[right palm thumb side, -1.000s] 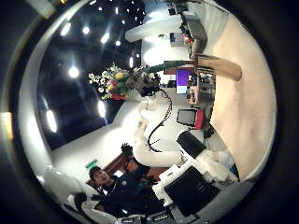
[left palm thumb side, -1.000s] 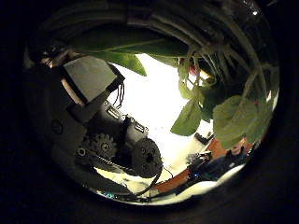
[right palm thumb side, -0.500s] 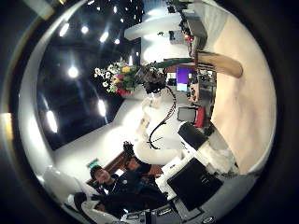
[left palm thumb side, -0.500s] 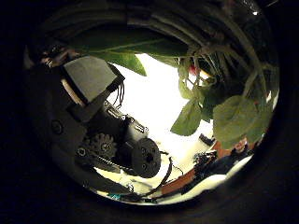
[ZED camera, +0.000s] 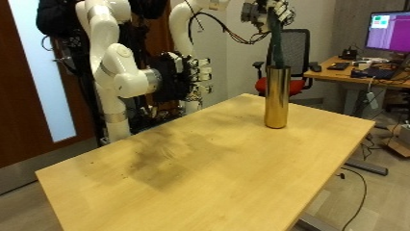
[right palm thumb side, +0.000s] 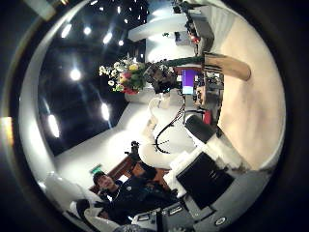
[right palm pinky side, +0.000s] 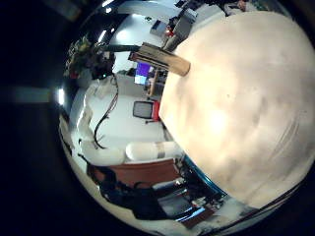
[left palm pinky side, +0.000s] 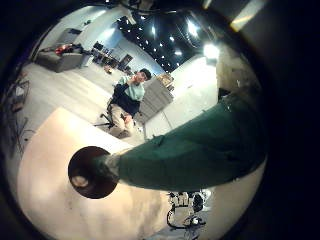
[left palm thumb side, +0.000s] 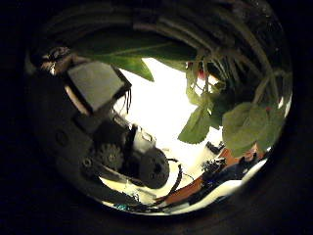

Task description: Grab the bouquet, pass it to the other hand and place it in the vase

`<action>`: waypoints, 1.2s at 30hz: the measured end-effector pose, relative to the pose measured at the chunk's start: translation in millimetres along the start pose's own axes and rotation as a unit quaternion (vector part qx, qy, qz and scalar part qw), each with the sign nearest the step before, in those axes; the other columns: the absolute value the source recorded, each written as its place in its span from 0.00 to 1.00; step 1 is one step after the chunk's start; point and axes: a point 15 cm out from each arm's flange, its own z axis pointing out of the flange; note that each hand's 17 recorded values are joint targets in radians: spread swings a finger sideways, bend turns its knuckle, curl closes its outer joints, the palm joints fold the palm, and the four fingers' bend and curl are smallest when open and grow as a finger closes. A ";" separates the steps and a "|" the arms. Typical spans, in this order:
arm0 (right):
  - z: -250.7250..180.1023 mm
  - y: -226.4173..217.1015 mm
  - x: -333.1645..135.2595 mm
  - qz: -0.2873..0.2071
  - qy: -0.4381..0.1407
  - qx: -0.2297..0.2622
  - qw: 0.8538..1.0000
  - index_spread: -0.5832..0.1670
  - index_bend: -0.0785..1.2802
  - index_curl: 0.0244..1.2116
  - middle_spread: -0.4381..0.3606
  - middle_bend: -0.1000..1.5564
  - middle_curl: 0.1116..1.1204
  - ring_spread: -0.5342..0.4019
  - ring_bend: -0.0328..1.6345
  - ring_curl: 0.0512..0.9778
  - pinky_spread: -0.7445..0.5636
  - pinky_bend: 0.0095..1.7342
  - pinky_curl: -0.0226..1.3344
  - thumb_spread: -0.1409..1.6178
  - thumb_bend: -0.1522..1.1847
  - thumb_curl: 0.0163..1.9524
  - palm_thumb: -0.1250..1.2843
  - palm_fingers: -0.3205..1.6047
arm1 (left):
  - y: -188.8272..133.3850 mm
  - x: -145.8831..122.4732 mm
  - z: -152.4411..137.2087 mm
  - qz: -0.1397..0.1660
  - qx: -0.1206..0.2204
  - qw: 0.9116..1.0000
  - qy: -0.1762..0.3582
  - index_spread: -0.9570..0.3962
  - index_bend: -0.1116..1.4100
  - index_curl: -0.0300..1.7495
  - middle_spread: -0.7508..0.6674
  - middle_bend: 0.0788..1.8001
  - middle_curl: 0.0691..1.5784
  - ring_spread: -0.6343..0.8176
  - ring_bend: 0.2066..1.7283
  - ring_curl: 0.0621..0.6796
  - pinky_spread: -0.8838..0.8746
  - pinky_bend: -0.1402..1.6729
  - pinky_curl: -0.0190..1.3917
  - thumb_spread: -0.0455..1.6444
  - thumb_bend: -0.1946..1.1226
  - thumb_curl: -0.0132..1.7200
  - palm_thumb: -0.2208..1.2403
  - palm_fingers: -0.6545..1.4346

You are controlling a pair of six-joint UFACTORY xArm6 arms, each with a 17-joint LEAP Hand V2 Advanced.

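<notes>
A tall gold vase [ZED camera: 275, 96] stands on the wooden table [ZED camera: 192, 159] near its far edge. My left hand [ZED camera: 264, 12] is high above it, shut on the bouquet's green-wrapped stems [ZED camera: 277, 43], which hang straight down to the vase's mouth. In the left little finger side palm view the stem wrap [left palm pinky side: 195, 150] ends in the vase's dark opening [left palm pinky side: 85, 172]. The left thumb side palm view shows leaves [left palm thumb side: 235, 122] close by. My right hand [ZED camera: 182, 77] hangs open, holding nothing, beyond the table's back edge, away from the vase. The right thumb side palm view shows the flowers [right palm thumb side: 126, 74] and the vase [right palm thumb side: 227, 66].
A black office chair [ZED camera: 298, 46] and a desk with a monitor [ZED camera: 387, 31] stand behind the vase. The table's far edge lies just past the vase.
In the right thumb side palm view the bouquet has shifted a little toward the vase. The background of that view has not shifted, so the right hand has not moved.
</notes>
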 end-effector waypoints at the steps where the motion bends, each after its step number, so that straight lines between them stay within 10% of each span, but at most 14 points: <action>1: 1.4 0.0 -0.4 -0.001 0.000 -0.002 1.000 0.47 0.41 0.36 0.52 0.28 0.22 0.76 0.12 0.13 0.79 0.09 0.19 0.64 0.10 0.24 0.70 0.31 | 1.9 -13.0 -1.6 -0.009 -0.007 1.000 -0.018 0.42 0.17 0.80 0.34 0.36 0.50 0.32 0.47 0.61 0.37 0.41 0.41 0.44 0.08 0.39 0.54 0.24; 3: 3.7 0.2 -1.1 -0.001 -0.001 -0.005 1.000 0.47 0.42 0.37 0.52 0.29 0.23 0.76 0.12 0.12 0.79 0.09 0.19 0.64 0.10 0.24 0.70 0.30 | 2.3 -38.4 -4.4 -0.022 -0.013 0.998 -0.049 0.61 0.06 0.62 0.70 0.14 0.33 0.62 0.38 0.39 0.66 0.35 0.31 0.50 0.10 0.31 0.42 0.17; 9: 4.8 -1.0 -3.3 -0.003 -0.004 -0.003 1.000 0.47 0.45 0.38 0.45 0.31 0.25 0.76 0.13 0.12 0.79 0.09 0.18 0.64 0.10 0.25 0.70 0.31 | -3.6 -87.0 -21.4 -0.046 0.004 0.995 -0.087 0.74 0.10 0.32 0.89 0.06 0.22 0.78 0.28 0.28 0.80 0.30 0.25 0.51 0.12 0.24 0.38 0.21; 18: 5.4 -1.6 -6.3 -0.007 -0.004 -0.002 1.000 0.47 0.47 0.39 0.52 0.31 0.26 0.76 0.13 0.12 0.79 0.09 0.18 0.64 0.10 0.25 0.70 0.31 | 6.9 -119.6 -62.1 -0.076 0.014 0.990 -0.117 0.75 0.14 0.16 0.92 0.05 0.14 0.83 0.21 0.23 0.85 0.26 0.22 0.50 0.12 0.21 0.37 0.24; 36: 24.6 3.3 -8.8 -0.012 -0.017 -0.029 0.999 0.47 0.47 0.39 0.52 0.31 0.27 0.75 0.13 0.13 0.80 0.10 0.18 0.63 0.10 0.25 0.71 0.31 | 112.1 -77.9 -85.9 -0.087 -0.007 0.985 -0.152 0.80 0.16 0.11 0.92 0.05 0.09 0.85 0.18 0.24 0.83 0.24 0.23 0.50 0.12 0.20 0.37 0.26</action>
